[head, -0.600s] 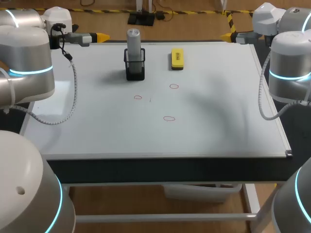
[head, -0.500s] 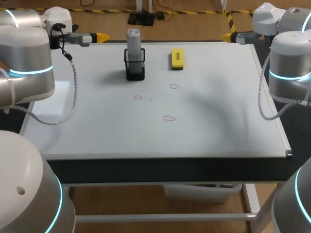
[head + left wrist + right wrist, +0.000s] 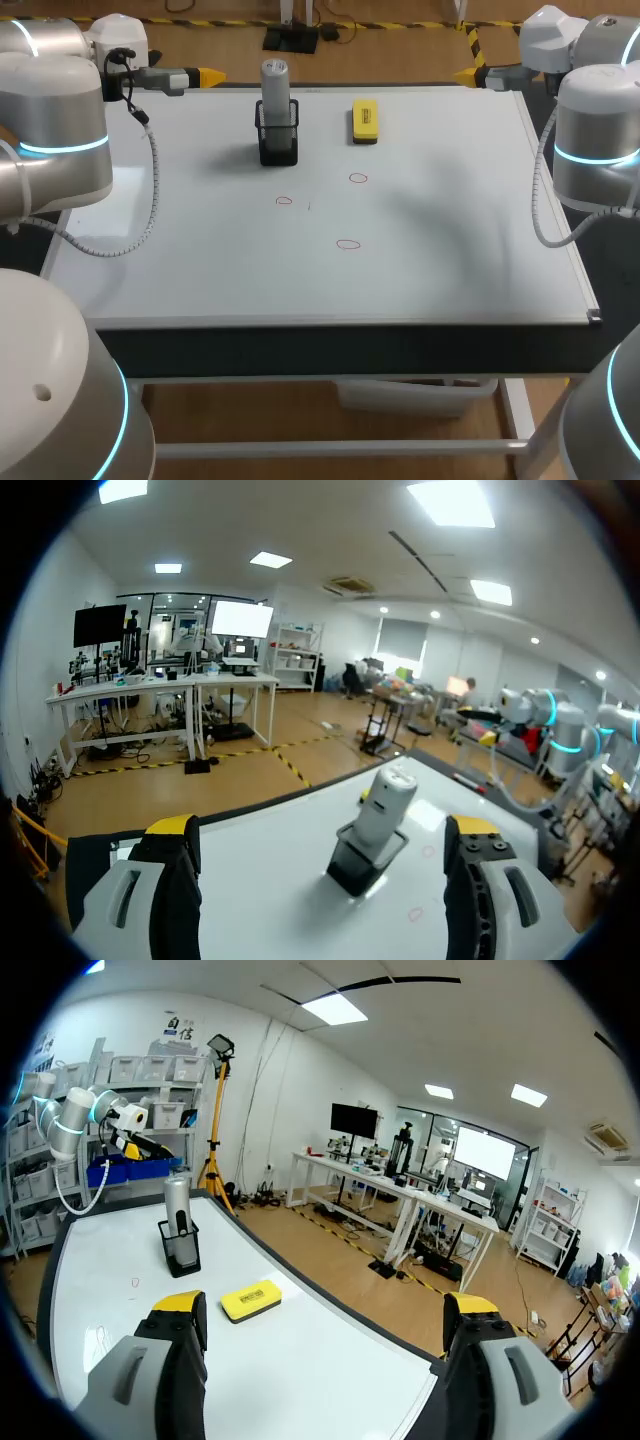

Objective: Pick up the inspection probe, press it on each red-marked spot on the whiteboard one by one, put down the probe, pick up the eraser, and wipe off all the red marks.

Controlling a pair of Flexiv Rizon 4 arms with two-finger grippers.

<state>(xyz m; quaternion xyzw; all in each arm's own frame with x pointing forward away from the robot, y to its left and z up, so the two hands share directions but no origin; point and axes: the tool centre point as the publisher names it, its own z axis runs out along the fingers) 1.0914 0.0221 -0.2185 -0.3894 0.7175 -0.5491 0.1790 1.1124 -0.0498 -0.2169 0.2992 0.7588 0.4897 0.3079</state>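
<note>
The left gripper (image 3: 207,75) hovers at the whiteboard's (image 3: 450,260) 10 o'clock corner. Its fingers are spread wide and hold nothing. The right gripper (image 3: 466,74) sits at the 2 o'clock corner, equally wide open and empty.

The inspection probe (image 3: 274,82) stands upright in a black holder (image 3: 278,142) at about 11 o'clock on the board. In the left wrist view it is ahead of the left gripper (image 3: 320,830), well clear of both fingertips. The yellow eraser (image 3: 365,120) lies flat at about 1 o'clock, beside the holder but apart from it. Three red marks (image 3: 347,243) sit near the board's centre, untouched.

The probe looks like a smooth, rigid grey cylinder, probably light and somewhat slippery. The best hold is likely on the exposed upper length above the holder's rim, followed by a straight upward lift. A slanted pull could tip the holder or drag it along, since it also looks light.

The holder is open-topped and contains only the probe, whose lower part is sunk inside. The eraser seems light, and its long sides would suit a pinch.
</note>
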